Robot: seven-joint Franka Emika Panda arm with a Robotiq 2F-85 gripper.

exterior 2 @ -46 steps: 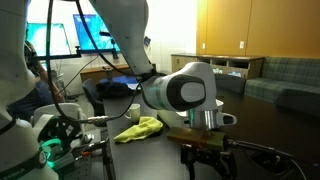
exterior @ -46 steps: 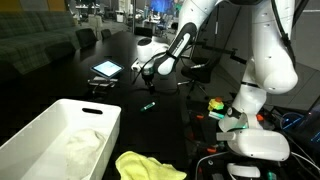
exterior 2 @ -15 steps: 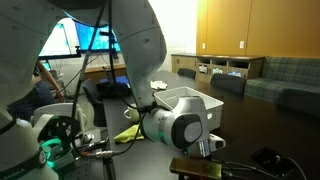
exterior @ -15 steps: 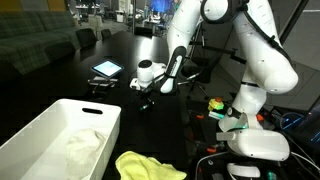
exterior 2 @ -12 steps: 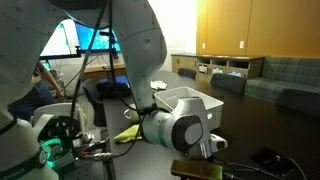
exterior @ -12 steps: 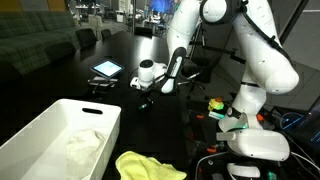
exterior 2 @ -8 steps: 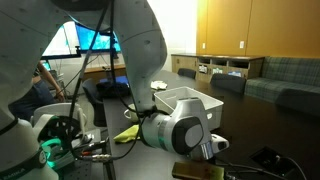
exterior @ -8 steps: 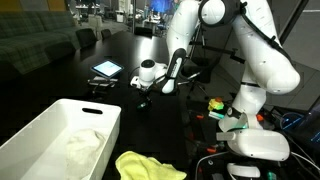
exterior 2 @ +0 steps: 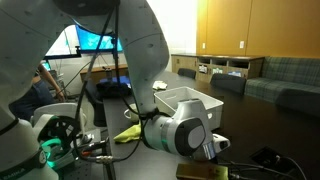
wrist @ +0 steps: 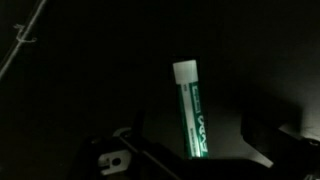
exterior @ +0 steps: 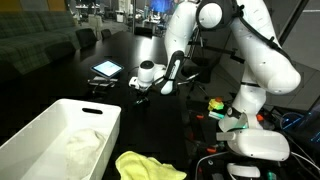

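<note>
In the wrist view a green marker (wrist: 191, 115) with a white cap lies on the dark table, cap pointing away from me. My gripper (wrist: 195, 160) is open, with one finger on each side of the marker's near end. I cannot tell whether the fingers touch it. In an exterior view the gripper (exterior: 143, 88) is low over the dark table and partly hides the marker. In an exterior view the gripper (exterior 2: 205, 172) sits at the bottom edge, partly cut off.
A white bin (exterior: 45, 128) with a pale cloth (exterior: 78, 148) stands at the near left. A yellow cloth (exterior: 145, 165) lies beside it and also shows in an exterior view (exterior 2: 130, 131). A tablet (exterior: 106, 69) lies beyond the gripper. The robot base (exterior: 255, 140) is at the right.
The arm has lowered the gripper toward the table and over the marker. In the last second it sank only slightly more.
</note>
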